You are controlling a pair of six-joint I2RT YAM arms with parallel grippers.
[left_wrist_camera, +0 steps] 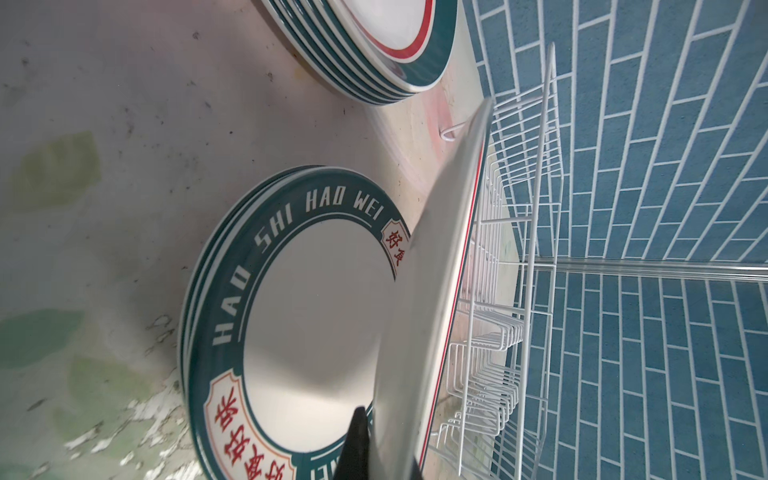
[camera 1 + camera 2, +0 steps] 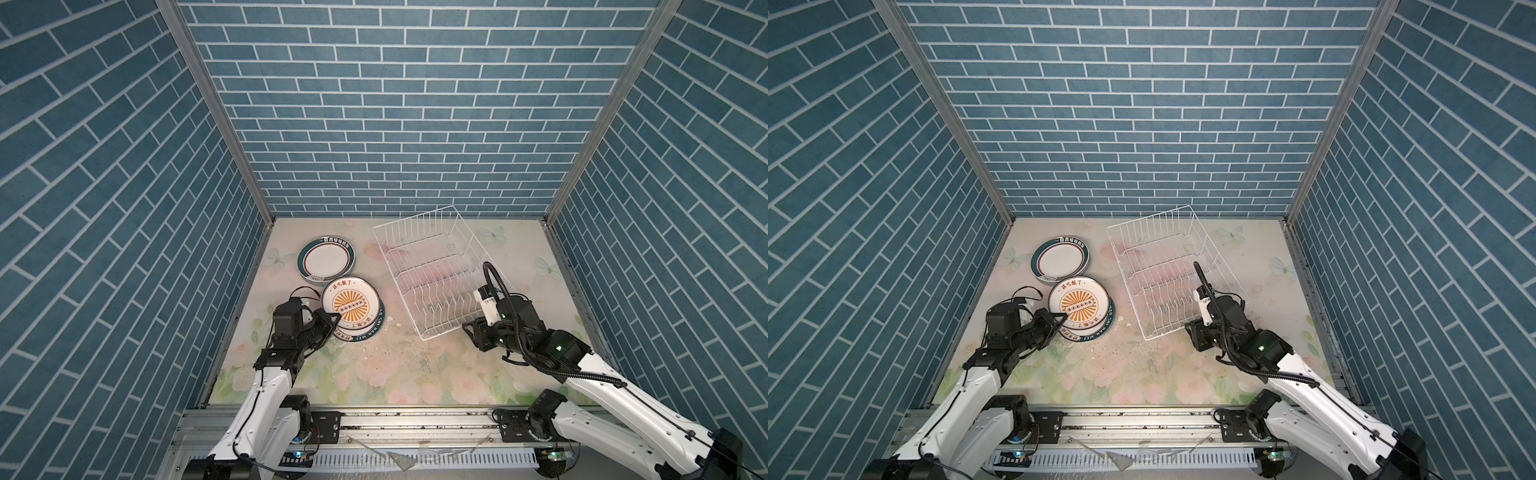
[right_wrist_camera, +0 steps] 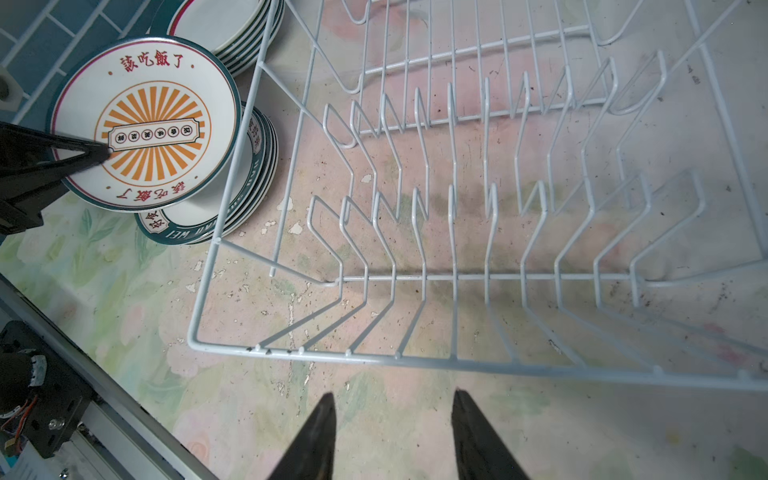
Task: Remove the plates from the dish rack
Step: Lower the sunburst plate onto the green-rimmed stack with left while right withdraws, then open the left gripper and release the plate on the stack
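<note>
I have the left gripper [image 2: 336, 319] clamped on one sunburst plate [image 2: 351, 307]; right gripper [image 3: 392, 397] half open, holding nothing. Two piles, near stack [image 2: 377, 327] and far stack [image 2: 326, 261]; one rack [image 3: 415, 358].

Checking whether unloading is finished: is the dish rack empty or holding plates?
Empty. The right wrist view shows only bare tines in the dish rack; the plates sit stacked outside it, the sunburst plate in the left gripper.

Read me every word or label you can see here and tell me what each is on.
"該吃飯了": red, printed twice on the sunburst plate.
"HAO SHI HAO WEI": white, on the green rim of the near stack's top plate.
Centre banner of the sunburst plate: too small to read.
Red characters on that green rim: partly hidden, unreadable.
Lettering on the far stack's rim: blurred.
</note>
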